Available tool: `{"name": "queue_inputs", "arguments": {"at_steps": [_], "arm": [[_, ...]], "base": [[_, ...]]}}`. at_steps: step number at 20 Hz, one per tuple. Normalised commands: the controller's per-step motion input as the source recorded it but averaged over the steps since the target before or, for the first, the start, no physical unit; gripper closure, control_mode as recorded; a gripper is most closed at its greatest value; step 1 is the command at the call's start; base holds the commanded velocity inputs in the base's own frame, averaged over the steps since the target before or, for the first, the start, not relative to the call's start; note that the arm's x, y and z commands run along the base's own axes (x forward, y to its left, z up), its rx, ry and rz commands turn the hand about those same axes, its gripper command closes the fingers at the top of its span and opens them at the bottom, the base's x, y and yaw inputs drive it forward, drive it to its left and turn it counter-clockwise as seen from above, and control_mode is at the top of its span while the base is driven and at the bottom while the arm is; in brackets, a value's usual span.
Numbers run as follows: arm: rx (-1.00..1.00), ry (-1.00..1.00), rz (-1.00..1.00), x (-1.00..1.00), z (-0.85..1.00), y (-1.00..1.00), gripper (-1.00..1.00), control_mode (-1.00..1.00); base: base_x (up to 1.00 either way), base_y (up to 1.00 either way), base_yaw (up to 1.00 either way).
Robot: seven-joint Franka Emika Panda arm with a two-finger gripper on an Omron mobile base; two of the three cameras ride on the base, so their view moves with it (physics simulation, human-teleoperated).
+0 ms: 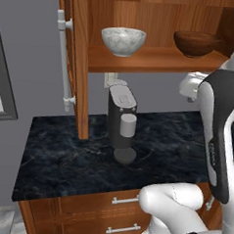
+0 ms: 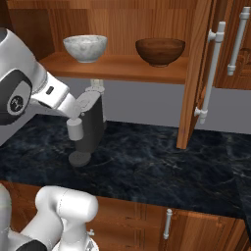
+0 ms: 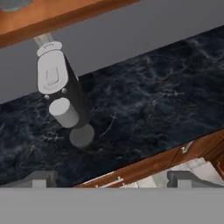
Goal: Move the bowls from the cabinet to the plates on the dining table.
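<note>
The cabinet (image 1: 75, 62) stands open, its left door swung out toward me. On its wooden shelf (image 1: 157, 60) the marbled white-grey bowl (image 1: 123, 40) (image 2: 85, 47) sits at the left and the glossy brown bowl (image 1: 196, 43) (image 2: 160, 51) at the right, both upright. My gripper (image 3: 113, 178) is open and holds nothing. It hangs below the shelf's height, out in front of the shelf and looking down at the counter. The shelf's top face and front edge show at the upper left of the hand view. The plates and the dining table are out of view.
A dark coffee machine (image 1: 121, 121) (image 2: 90, 127) (image 3: 61, 96) stands on the black marble counter (image 1: 62, 160) under the shelf. Drawers with short silver handles (image 1: 126, 200) lie below the counter edge. The right cabinet door (image 2: 196, 73) juts out over the counter.
</note>
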Motion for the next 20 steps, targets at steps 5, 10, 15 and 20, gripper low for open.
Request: {"name": "queue_inputs", "arguments": {"at_steps": [5,10,15,20], "arm": [[0.3,0.0,0.0,0.0,0.13,-0.01,-1.0,-1.0],[0.15,0.03,0.0,0.03,0.07,0.0,-1.0,-1.0],[0.01,0.03,0.0,0.17,0.0,0.0,-1.0,-1.0],[0.05,0.0,0.0,0.38,0.03,0.0,-1.0,-1.0]], "base": [[0.0,0.0,0.0],[0.0,0.0,0.0],[0.0,0.0,0.0],[0.0,0.0,0.0]]}}
